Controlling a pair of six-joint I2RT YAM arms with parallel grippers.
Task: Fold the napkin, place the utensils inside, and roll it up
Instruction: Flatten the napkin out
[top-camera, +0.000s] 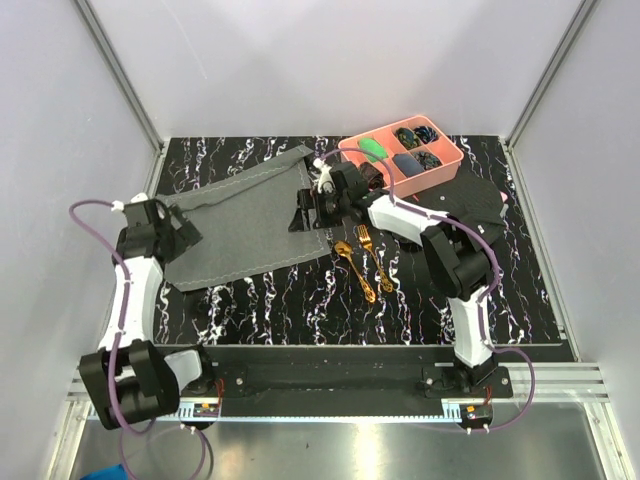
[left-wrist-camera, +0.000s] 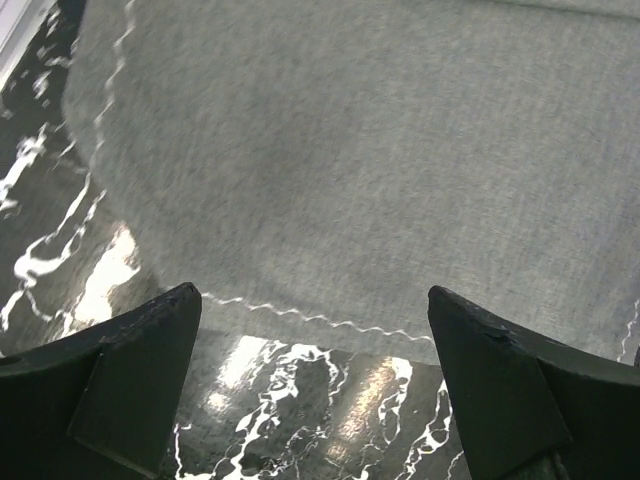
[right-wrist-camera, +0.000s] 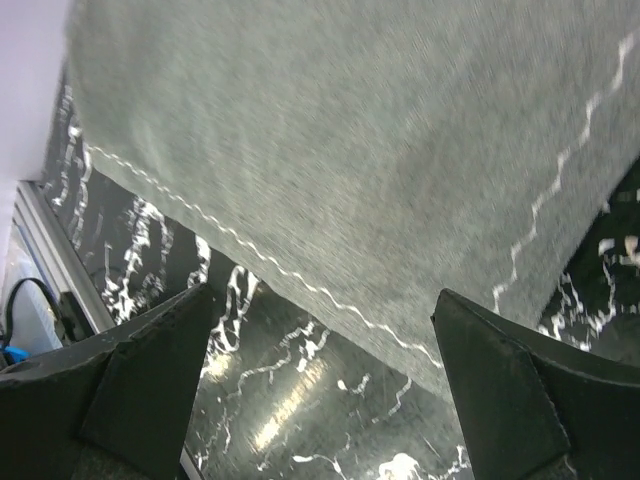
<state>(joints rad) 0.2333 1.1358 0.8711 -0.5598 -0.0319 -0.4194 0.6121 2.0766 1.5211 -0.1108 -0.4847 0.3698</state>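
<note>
I have the napkin (top-camera: 245, 220) lying flat on the black marbled counter (top-camera: 300, 300), left of centre, with one end effector at each short side. The left end effector (top-camera: 185, 232) sits at the napkin's left edge. In its wrist view its jaws stand wide apart and empty, with the pale stitched hem running across the gap below them. The right end effector (top-camera: 303, 212) is at the opposite edge, also spread wide and holding nothing, and its wrist view shows a corner of the cloth under the gap. From overhead I cannot say for sure whether the cloth is a single layer or already doubled.

The gold spoon (top-camera: 355, 268) and fork (top-camera: 375, 260) lie side by side on the bare counter just to the right of the napkin, apart from it and nearer than the pink tray (top-camera: 450, 165).

I expect the napkin to be light, limp and quick to sag, so a grip in the middle would only bunch it. I would pinch it at the hem near the corners, one corner per arm, where the stitching gives a firmer ridge. The counter looks glossy, so the cloth may slide as I drag it. The utensils are stiff, thin and probably slippery. I would take them across the handle.
</note>
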